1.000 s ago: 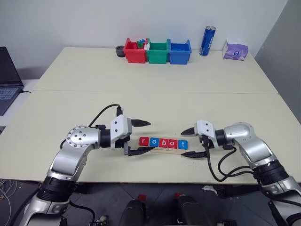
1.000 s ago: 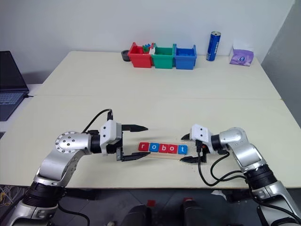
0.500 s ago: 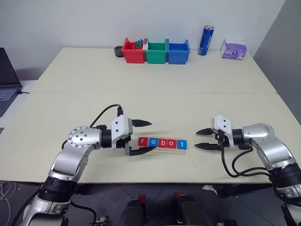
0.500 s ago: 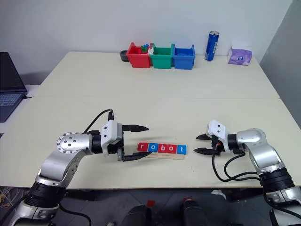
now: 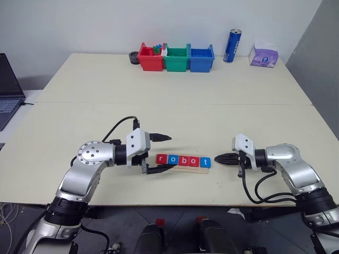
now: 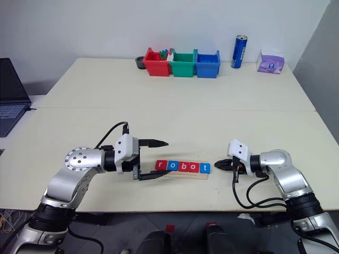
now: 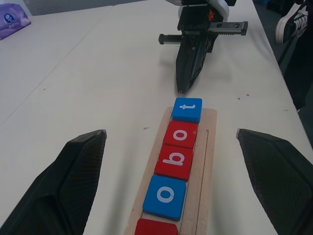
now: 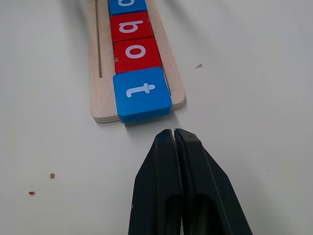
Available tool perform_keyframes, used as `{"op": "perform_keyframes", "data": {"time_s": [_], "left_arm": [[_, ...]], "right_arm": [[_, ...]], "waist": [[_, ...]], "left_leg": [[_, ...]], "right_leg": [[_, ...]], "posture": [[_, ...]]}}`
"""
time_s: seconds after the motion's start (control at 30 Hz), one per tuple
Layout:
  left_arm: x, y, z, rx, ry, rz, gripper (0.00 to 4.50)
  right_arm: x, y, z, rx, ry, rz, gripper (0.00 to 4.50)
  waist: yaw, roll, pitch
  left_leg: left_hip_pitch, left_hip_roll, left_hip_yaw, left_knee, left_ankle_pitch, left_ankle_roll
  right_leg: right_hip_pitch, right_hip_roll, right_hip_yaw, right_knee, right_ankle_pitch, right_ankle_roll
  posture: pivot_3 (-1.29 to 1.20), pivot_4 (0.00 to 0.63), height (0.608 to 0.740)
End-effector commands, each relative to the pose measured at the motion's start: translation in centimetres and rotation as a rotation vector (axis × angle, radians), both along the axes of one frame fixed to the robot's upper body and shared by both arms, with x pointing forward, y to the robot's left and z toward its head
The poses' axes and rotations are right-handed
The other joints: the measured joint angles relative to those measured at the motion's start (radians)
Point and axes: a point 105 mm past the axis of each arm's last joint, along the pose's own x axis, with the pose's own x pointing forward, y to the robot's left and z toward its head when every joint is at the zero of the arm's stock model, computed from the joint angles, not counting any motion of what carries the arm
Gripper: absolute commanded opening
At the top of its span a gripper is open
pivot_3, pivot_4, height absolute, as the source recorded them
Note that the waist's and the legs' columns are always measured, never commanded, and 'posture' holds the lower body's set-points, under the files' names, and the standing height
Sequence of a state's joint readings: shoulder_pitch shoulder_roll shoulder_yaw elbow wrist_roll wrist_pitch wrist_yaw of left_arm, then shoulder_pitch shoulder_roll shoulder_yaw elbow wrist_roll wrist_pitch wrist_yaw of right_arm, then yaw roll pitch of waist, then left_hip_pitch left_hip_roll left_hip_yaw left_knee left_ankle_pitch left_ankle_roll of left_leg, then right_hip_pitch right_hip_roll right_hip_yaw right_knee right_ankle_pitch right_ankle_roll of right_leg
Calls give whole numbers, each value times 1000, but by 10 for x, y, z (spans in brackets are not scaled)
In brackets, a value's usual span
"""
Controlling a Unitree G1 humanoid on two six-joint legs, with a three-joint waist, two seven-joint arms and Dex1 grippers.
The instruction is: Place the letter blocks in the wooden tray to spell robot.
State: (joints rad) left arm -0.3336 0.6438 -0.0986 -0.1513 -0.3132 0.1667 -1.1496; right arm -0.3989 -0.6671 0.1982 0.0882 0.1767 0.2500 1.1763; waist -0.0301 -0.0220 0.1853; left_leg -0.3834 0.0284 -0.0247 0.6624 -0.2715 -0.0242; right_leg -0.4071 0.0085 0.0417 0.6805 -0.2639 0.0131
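Five letter blocks (image 5: 183, 161) sit in a row in the wooden tray (image 5: 185, 169), reading r, o, b, o, t in red, blue, red, red, blue with white lowercase letters. The pale tray lies on the cream worktop (image 5: 175, 114), between the two end effectors. The left end effector (image 5: 161, 153) is at the tray's 9 o'clock, fingers wide apart, one beyond the red r end and one on the near side. The right end effector (image 5: 218, 158) is at 3 o'clock, its fingers pressed together and empty, the tips just short of the blue t block (image 8: 142, 93), not touching it.
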Motion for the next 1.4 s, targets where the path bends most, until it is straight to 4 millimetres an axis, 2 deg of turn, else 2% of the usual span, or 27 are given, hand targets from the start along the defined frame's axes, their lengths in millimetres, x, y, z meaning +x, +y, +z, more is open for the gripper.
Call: {"op": "perform_keyframes", "data": {"time_s": [0.03,0.5,1.4], "left_arm": [[0,2,8,-6,-37,-6,4500],[-2,2,8,-5,-37,-8,4500],[-3,2,8,-3,-41,-2,4500]], "right_arm": [[-2,4,7,2,-30,19,88],[-6,20,7,24,-20,48,88],[-2,36,10,38,-43,84,88]], "waist": [[0,0,0],[0,0,0],[0,0,0]], "left_leg": [[0,0,0,0,0,0],[0,0,0,0,0,0],[0,0,0,0,0,0]], "right_leg": [[0,0,0,0,0,0],[0,0,0,0,0,0],[0,0,0,0,0,0]], "posture": [[0,150,740],[0,150,740],[0,150,740]]}}
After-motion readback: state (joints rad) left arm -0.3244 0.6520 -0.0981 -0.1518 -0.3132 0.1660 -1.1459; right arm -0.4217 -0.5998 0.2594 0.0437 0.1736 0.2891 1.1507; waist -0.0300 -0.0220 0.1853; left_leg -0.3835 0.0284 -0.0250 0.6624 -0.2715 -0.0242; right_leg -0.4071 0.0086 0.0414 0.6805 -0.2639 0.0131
